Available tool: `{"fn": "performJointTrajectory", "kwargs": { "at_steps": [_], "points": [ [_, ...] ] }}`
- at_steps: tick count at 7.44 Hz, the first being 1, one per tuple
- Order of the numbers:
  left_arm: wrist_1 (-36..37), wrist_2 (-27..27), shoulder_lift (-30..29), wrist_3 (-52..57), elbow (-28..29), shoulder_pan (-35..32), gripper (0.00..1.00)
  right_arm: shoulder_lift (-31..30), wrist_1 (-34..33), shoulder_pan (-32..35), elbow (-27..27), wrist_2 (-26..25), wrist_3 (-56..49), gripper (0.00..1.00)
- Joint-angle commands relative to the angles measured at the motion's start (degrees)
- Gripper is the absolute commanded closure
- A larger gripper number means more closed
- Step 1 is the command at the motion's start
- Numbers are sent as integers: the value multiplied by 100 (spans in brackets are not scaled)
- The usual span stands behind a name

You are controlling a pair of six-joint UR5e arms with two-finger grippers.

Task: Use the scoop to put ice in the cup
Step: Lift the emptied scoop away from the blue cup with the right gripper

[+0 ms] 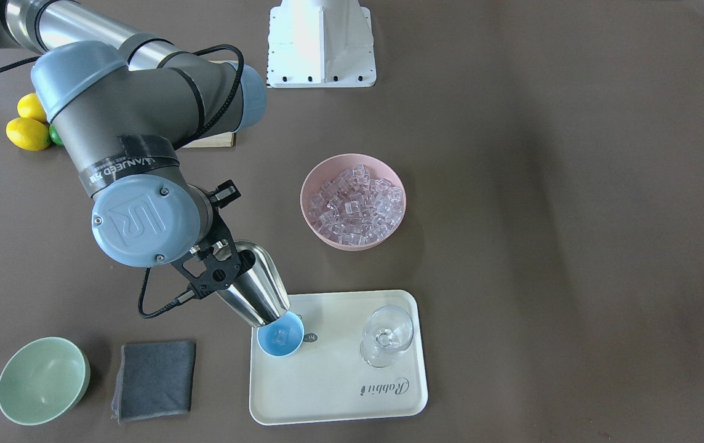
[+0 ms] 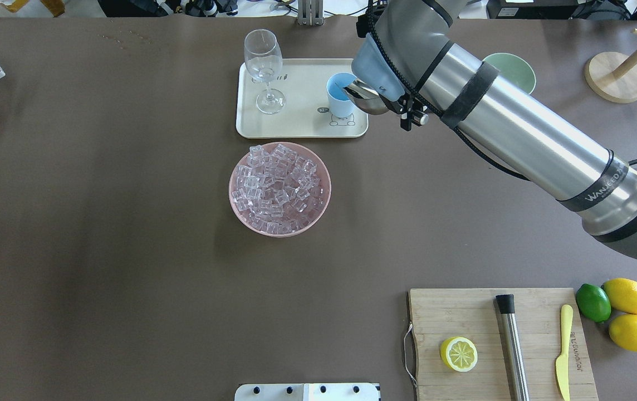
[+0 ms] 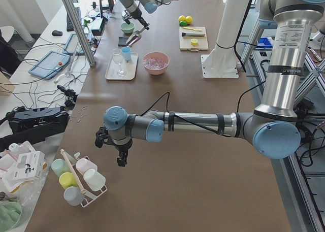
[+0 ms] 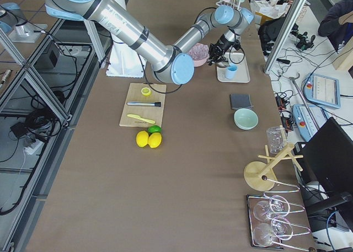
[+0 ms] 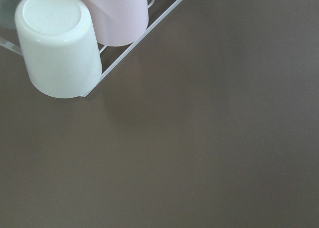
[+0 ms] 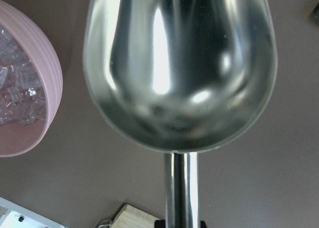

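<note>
Gripping thin straight rod handle of shiny stainless-steel scoop [image 1: 256, 289] with right gripper [image 6: 180, 224], jaws closed onto rod at bottom edge of wrist view. Trough tilted steeply down, lip over rim of small round light-blue cup [image 1: 271, 344]; touching or not, cannot tell. One clear glassy cube of ice [image 1: 280, 335] seen inside cup. Cup upright on cream rectangular tray [image 1: 333, 394], at end nearer right arm; clear stemmed wine glass [image 1: 387, 335] upright at other end. Round pink bowl [image 1: 352, 243] heaped with more clear cubes, near tray on robot's side, apart from it. Pale green bowl [image 1: 41, 381] and folded grey cloth [image 1: 155, 378] beside tray, well apart from cup. Left gripper [image 3: 120, 158] far down table over brown top, near wire rack [image 5: 129, 49] of pastel cups; jaw opening cannot be told.
</note>
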Motion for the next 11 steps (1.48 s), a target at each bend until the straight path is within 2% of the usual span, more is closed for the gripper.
{"fn": "performJointTrajectory", "kwargs": {
  "at_steps": [1,2,3,4,6,7,9,10,11],
  "points": [
    [22,-81,9,1,-5,-17,2,-390,-8,87,709,-84,-9,100],
    [22,-72,44,10,-40,-35,2,-775,-8,166,1261,-93,-17,100],
    [39,-54,79,236,30,-26,2,-1605,9,166,2537,-363,61,100],
    [-4,-72,262,247,-126,-70,2,-2248,27,166,3559,-688,227,100],
    [-5,-63,387,247,-242,-70,2,-2587,36,263,3639,-744,264,100],
    [-13,-80,395,239,-259,-88,2,-2719,253,228,3675,-700,690,100],
    [30,-81,439,239,-382,-105,2,-3176,964,315,3894,-421,2330,100],
    [13,-89,526,239,-435,-105,2,-3395,1368,255,4025,-357,3669,100],
    [22,-81,562,239,-514,-114,2,-3737,1885,124,4035,-461,4631,100]
  ]
}}
